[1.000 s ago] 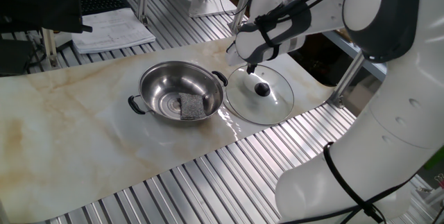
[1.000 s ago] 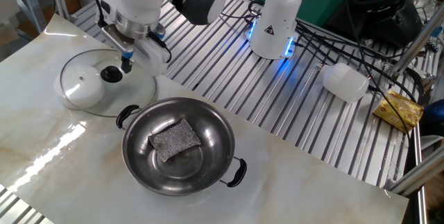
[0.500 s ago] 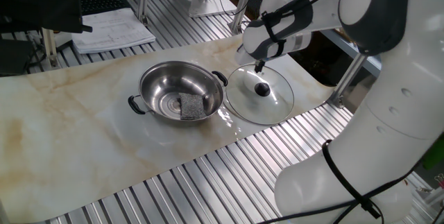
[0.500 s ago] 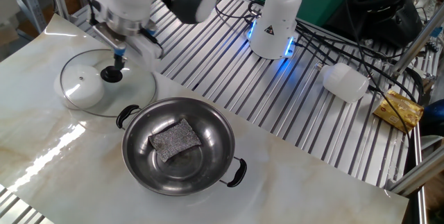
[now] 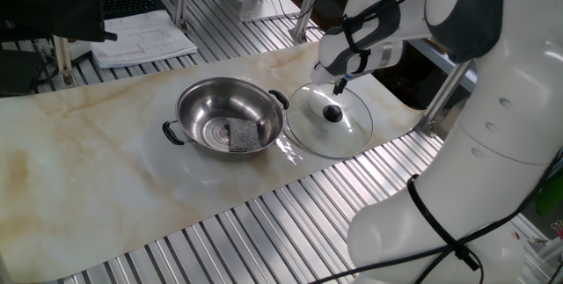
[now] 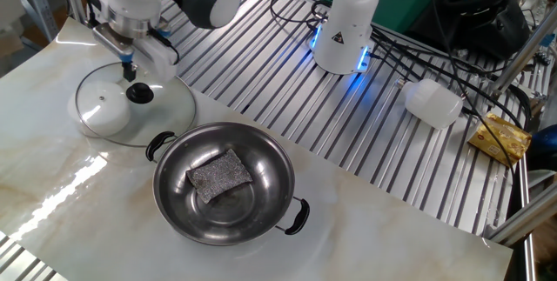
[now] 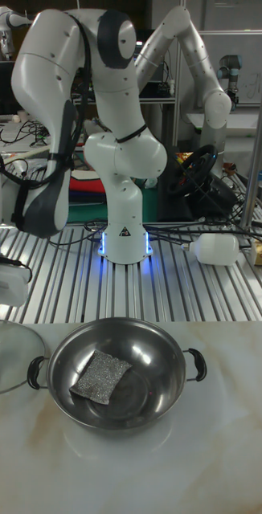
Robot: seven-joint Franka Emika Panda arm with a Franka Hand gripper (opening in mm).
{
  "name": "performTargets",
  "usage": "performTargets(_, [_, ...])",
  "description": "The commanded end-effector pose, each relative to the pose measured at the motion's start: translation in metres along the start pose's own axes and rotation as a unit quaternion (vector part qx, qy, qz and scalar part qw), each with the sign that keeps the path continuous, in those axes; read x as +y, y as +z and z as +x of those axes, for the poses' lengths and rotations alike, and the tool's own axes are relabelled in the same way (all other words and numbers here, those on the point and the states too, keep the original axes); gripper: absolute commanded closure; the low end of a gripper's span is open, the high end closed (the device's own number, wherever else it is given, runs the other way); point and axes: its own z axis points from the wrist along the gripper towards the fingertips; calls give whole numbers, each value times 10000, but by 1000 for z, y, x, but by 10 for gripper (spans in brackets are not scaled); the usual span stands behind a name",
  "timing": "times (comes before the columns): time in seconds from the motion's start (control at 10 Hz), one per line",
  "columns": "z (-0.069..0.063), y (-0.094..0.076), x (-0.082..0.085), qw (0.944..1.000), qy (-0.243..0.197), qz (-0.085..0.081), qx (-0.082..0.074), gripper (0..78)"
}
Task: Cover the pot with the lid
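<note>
Overhead, the hand is held just above the lid, slightly off the knob on the side away from the pot, with the fingers pointing down. Nothing is gripped; the fingertips appear close together, but how far they are parted cannot be told. The white arm is bent over the counter from the lid's side.

The lid is seen as a round clear glass disc with a thin metal rim and a black centre knob, lying flat on the counter, knob upward, just beside the pot near one of its black handles; whether rim and handle touch cannot be told.

The pot is a wide, shallow, shiny steel vessel standing upright and uncovered, its two black handles set on opposite sides. A grey scouring pad lies inside it on the bottom.

A white plastic bottle lies on its side on the ribbed metal surface, well apart from the pot.
</note>
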Motion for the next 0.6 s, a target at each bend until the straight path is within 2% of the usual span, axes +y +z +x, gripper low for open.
performTargets(0.1, [6,2,15,9998,119,-105,125,776])
performTargets(0.2, [9,8,26,9997,204,-77,84,776])
performTargets(0.3, [12,11,29,9998,194,-60,47,776])
performTargets(0.6, [23,13,30,9998,199,-19,33,776])
